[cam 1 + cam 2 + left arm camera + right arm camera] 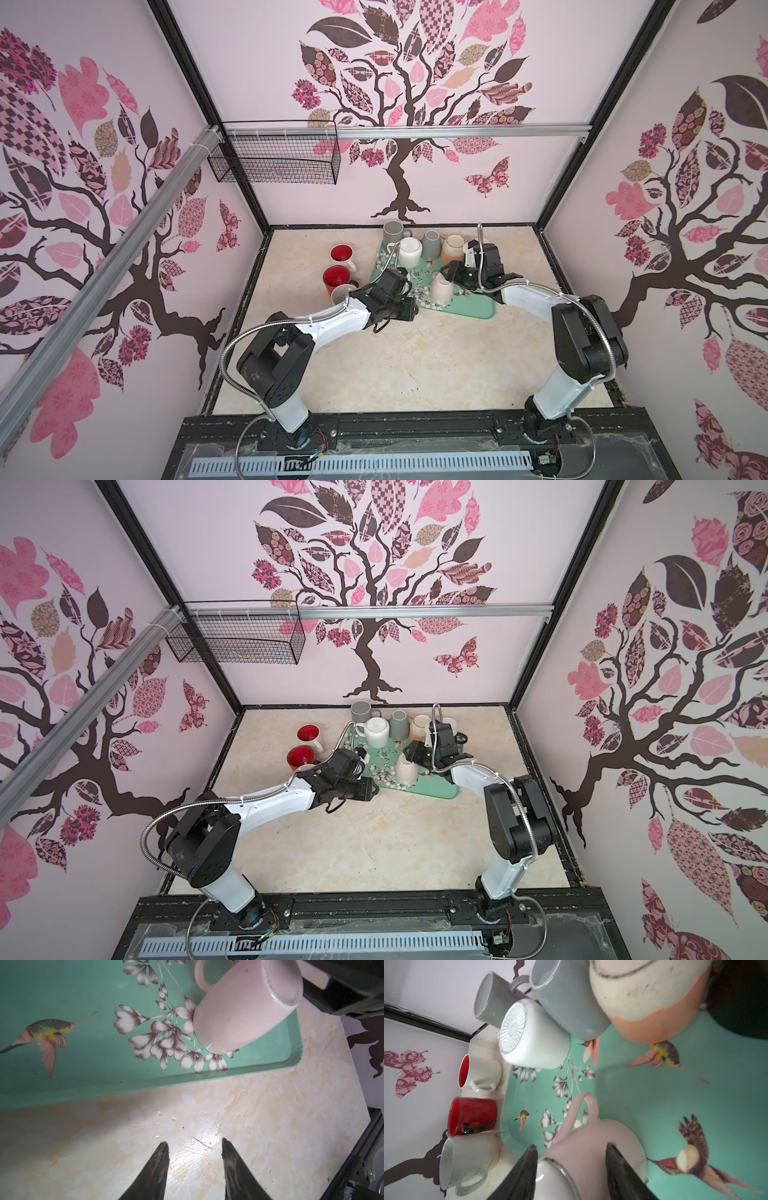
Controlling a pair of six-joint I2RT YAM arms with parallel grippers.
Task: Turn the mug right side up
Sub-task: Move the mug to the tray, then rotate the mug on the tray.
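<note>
Pale pink ceramic mug (440,291) upside down on teal floral tray (478,308), right gripper (571,1145) straddling its base, grip unclear, left gripper (194,1141) open over beige marbled table (415,365).

The pale pink mug (441,291) stands upside down on the flowered green tray (478,309), base up and rim down, near the tray's 6 o'clock edge. Its loop handle (583,1105) points roughly toward 12 o'clock. The body looks slightly tilted.
</note>
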